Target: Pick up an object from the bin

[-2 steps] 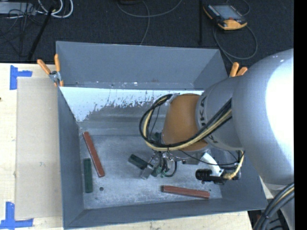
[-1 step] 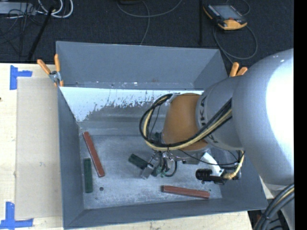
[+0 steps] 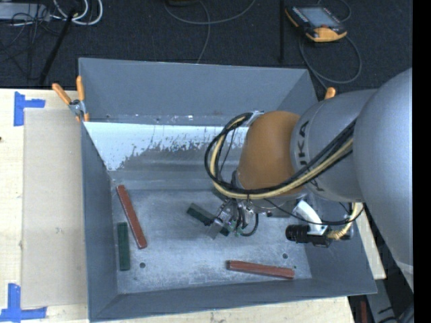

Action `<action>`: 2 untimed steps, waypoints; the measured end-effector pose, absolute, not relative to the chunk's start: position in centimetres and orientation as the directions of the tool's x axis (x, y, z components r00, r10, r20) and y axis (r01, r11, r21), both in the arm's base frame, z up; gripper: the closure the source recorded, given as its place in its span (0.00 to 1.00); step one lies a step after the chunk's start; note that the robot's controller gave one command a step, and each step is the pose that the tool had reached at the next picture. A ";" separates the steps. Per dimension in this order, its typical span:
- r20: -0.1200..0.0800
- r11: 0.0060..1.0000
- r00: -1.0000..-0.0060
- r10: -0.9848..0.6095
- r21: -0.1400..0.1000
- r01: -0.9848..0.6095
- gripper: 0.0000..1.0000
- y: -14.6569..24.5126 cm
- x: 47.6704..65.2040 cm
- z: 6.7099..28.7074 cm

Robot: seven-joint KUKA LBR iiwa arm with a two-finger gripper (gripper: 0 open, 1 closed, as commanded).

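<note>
The gripper [image 3: 227, 224] hangs over a dark bar [image 3: 199, 214] slanting down-right.

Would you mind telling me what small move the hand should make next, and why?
Probably a slight shift toward the view's left, to centre the hand on the small dark block mid-floor in the bin. The hand sits low at that block's right end; the left reddish-brown bar, the dark green bar and the near reddish-brown bar lie well away.
</note>
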State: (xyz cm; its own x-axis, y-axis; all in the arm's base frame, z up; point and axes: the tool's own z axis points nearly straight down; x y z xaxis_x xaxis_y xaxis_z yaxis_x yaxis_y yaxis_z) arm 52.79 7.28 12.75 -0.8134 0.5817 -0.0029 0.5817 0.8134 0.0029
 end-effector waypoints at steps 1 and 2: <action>0.000 0.814 -0.814 0.580 0.000 0.580 1.00 7.3 52.8 14.0; -0.002 0.816 -0.816 0.578 0.002 0.578 1.00 7.3 52.9 18.0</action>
